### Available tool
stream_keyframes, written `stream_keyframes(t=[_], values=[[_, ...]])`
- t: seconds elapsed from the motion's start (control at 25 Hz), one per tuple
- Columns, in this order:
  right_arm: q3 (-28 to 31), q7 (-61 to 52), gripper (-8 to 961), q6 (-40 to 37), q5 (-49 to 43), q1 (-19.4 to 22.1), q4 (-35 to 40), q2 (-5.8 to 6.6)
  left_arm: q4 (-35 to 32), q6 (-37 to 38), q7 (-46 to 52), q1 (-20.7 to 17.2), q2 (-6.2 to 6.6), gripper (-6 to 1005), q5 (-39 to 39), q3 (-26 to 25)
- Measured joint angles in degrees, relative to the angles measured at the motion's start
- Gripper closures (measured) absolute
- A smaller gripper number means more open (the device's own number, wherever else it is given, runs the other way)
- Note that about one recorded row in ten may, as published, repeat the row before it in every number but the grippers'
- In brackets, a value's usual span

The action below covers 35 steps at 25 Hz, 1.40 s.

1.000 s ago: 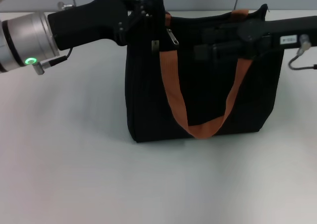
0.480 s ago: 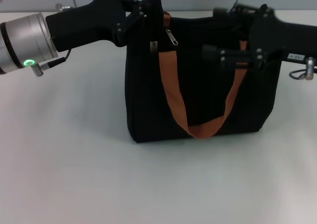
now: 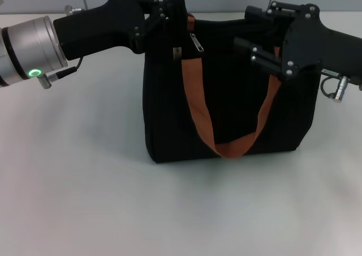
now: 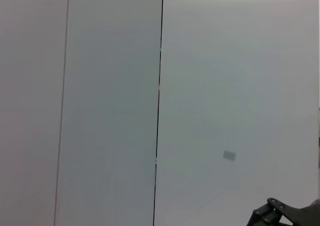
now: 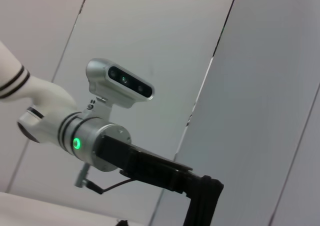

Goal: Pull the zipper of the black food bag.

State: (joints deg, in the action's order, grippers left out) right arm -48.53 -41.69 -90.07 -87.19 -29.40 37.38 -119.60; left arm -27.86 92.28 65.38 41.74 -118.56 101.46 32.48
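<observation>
Left gripper [image 3: 169, 9]: at the bag's top left corner, clamped on the fabric edge; the right wrist view shows this arm from the side.
Zipper [image 3: 196, 42]: silver tab hanging near the bag's top left end, free of both grippers.
Black bag [image 3: 232, 126]: upright toward the tabletop's far edge.
Right gripper [image 3: 249, 43]: fingers [image 3: 244, 42] parted, empty, before the bag's upper right.
Left wrist view: wall panels and a black gripper jaw at the lower right corner.
</observation>
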Motion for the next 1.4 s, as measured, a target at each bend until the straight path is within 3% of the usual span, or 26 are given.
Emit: stream_keyframes(t=[0.28, 0.56, 0.96, 1.4], values=[[-0.8, 9.0, 476, 1.0, 1.6, -0.8, -3.2, -0.02, 0.2, 0.0, 0.4, 0.1, 0.0, 980, -0.2, 0.1], [-6.1, 13.5, 470, 4.6, 3.8, -0.8, -3.2, -0.16, 0.2, 0.4, 0.6, 0.0, -0.03, 980, -0.2, 0.0], [-19.3, 21.0, 469, 12.2, 12.4, 0.1, -2.9, -0.19, 0.3, 0.5, 0.6, 0.0, -0.09, 979, -0.2, 0.3], [-21.2, 22.7, 470, 12.4, 14.0, 0.9, -2.2, -0.2, 0.3, 0.3, 0.6, 0.1, -0.12, 979, -0.2, 0.1]])
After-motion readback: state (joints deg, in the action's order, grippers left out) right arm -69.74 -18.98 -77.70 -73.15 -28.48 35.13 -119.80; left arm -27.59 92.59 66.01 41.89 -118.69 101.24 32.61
